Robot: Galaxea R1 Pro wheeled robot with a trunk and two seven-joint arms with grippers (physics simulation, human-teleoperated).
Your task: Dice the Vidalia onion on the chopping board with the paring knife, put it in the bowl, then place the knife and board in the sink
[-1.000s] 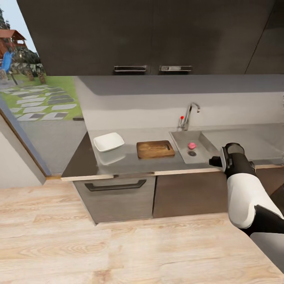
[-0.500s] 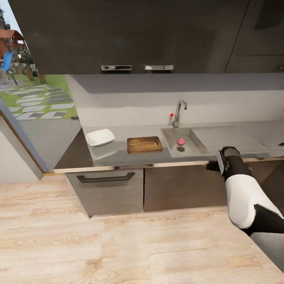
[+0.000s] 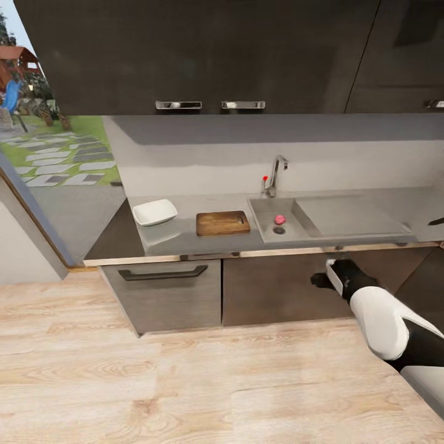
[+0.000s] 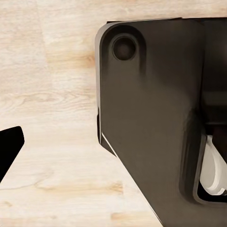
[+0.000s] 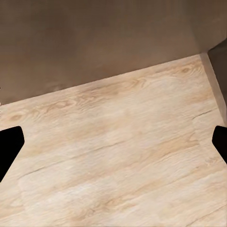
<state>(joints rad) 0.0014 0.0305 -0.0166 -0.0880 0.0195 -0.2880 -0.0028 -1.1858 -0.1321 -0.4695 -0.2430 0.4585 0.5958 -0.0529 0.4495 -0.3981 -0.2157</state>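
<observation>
Onion (image 3: 280, 219) sits in the sink (image 3: 271, 229), chopping board (image 3: 223, 223) and bowl (image 3: 155, 212) on the bench (image 3: 185, 237); right gripper (image 5: 113, 142) wide open, empty; left gripper's state, cannot tell.

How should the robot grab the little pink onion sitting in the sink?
From straight above. The Vidalia onion is small and round and sits low in the sink beside the drain, with basin walls around it. Probably the end effector fingers should close across its middle.

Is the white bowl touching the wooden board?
Apart. The head view shows bare countertop between the bowl and the chopping board.
</observation>
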